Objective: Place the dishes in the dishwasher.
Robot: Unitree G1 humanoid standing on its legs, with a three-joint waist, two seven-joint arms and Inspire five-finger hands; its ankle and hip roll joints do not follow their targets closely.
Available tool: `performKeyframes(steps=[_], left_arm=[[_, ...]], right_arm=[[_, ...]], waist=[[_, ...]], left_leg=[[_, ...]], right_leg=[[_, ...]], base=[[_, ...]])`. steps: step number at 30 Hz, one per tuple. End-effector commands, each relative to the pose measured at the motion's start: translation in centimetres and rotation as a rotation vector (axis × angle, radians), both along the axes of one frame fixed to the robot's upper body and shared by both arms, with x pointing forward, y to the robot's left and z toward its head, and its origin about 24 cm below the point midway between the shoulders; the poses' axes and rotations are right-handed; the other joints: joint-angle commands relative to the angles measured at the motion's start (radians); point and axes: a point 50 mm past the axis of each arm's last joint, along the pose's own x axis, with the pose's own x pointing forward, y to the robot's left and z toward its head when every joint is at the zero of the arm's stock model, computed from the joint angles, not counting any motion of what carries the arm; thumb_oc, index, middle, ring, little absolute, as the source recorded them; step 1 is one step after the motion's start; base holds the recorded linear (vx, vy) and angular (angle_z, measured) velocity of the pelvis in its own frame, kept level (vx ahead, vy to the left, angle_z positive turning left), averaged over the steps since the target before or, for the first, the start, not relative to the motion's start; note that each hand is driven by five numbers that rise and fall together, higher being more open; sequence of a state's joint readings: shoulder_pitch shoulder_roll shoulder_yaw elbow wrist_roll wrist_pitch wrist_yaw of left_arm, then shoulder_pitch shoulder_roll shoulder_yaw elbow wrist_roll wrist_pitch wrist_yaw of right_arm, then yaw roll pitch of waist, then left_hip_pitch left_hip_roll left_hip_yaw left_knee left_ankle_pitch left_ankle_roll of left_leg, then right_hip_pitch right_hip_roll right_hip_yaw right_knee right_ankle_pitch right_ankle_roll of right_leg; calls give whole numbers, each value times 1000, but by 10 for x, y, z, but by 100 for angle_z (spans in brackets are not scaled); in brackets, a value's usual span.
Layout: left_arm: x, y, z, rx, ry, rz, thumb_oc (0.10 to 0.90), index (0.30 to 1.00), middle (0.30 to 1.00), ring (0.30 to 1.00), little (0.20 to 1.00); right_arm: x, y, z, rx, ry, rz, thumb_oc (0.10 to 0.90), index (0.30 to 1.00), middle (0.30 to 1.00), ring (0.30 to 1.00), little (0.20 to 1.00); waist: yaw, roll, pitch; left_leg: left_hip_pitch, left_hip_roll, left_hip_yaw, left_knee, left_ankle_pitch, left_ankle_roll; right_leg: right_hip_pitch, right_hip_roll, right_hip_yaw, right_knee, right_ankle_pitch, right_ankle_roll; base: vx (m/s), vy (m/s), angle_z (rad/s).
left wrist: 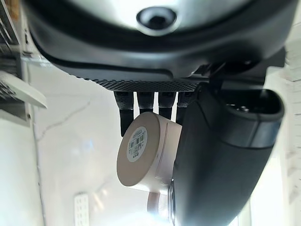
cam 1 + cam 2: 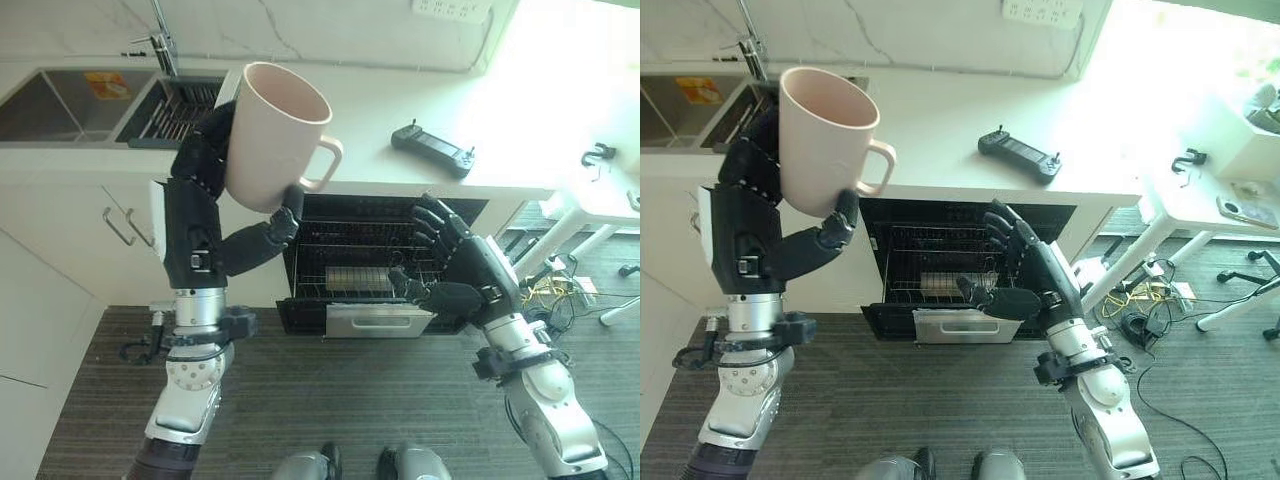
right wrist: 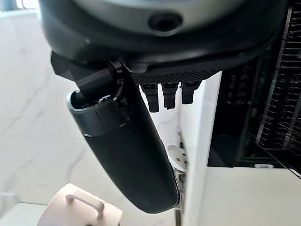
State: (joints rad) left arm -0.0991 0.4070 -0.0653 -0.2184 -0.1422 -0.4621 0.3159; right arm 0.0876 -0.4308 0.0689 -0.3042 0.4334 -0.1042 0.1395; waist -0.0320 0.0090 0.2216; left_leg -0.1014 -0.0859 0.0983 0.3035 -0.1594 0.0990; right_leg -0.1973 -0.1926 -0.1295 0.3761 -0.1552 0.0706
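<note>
Mug [image 2: 276, 135] in left robot hand [image 2: 205, 200]

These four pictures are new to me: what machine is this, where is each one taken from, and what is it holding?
It is a humanoid robot with two arms ending in dark hands. Two pictures look down from its head; the other two sit on its wrists, peering along each hand. The left hand has its fingers and thumb curled round a pale pink mug, held up before the white counter. The right hand is open and empty, in front of the open dishwasher. A black controller lies on the counter, and a sink sits at its left.
</note>
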Motion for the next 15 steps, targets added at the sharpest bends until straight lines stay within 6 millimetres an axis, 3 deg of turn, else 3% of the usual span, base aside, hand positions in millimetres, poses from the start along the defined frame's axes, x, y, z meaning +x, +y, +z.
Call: performKeyframes(steps=[1, 3, 5, 7, 9, 10, 12, 14, 15], left_arm=[[-21, -3, 37, 29, -235, -39, 400, 300, 300, 300, 300], [-24, -2, 39, 33, -248, -33, 400, 300, 300, 300, 300], [-26, -1, 40, -2, -236, -52, 400, 300, 300, 300, 300], [-27, -1, 39, -7, -233, -64, 400, 300, 300, 300, 300], [-28, 0, 38, -15, -226, -76, 400, 300, 300, 300, 300], [-29, 0, 38, -23, -228, -77, 400, 300, 300, 300, 300], [-32, 0, 37, -33, -242, -74, 400, 300, 300, 300, 300], [-34, 0, 34, -45, -239, -74, 400, 300, 300, 300, 300], [-33, -2, 31, -46, -238, -70, 400, 300, 300, 300, 300]], right_arm=[[-1, 18, 46, 64, -260, 104, 800, 900, 900, 900, 900], [-1, 19, 47, 54, -263, 108, 800, 900, 900, 900, 900], [2, 13, 50, 68, -246, 83, 800, 900, 900, 900, 900], [2, 11, 50, 83, -241, 88, 800, 900, 900, 900, 900], [2, 8, 48, 78, -218, 76, 800, 900, 900, 900, 900], [2, 6, 46, 82, -199, 87, 800, 900, 900, 900, 900], [1, 4, 44, 79, -189, 95, 800, 900, 900, 900, 900], [-1, 3, 43, 68, -186, 104, 800, 900, 900, 900, 900], [0, 4, 43, 60, -186, 108, 800, 900, 900, 900, 900]], waist=[[-39, -52, -51], [-42, -55, -50], [-50, -54, -82], [-55, -50, -92], [-59, -40, -100], [-56, -36, -101], [-39, -50, -92], [-25, -66, -71], [-23, -65, -64]], left_leg=[[70, 99, -23, -3, -138, -93], [107, 108, -40, -3, -167, -97], [162, 172, -36, -3, -163, -139], [178, 198, -17, -3, -144, -156], [185, 229, 1, -3, -66, -182], [194, 244, 15, -3, 27, -199], [194, 226, 10, -3, 146, -213], [134, 203, 9, 26, 179, -203], [107, 203, 26, -3, 154, -192]], right_leg=[[-93, -55, 52, -76, 190, 97], [-114, -51, 60, -76, 190, 101], [-98, -17, 36, -76, 147, 86], [-90, -2, 27, -76, 137, 71], [-76, 24, 24, -76, 121, 51], [-63, 38, 20, -76, 105, 36], [-26, 45, 31, -76, 77, 11], [18, 53, 41, -76, 54, -9], [32, 58, 40, -76, 45, -8]], base=[[283, -375, 5], [411, -632, 17], [437, -772, 61], [215, -380, 41], [192, -324, 34], [191, -306, 22], [164, -263, 1], [87, -168, -32], [48, -39, -21]])
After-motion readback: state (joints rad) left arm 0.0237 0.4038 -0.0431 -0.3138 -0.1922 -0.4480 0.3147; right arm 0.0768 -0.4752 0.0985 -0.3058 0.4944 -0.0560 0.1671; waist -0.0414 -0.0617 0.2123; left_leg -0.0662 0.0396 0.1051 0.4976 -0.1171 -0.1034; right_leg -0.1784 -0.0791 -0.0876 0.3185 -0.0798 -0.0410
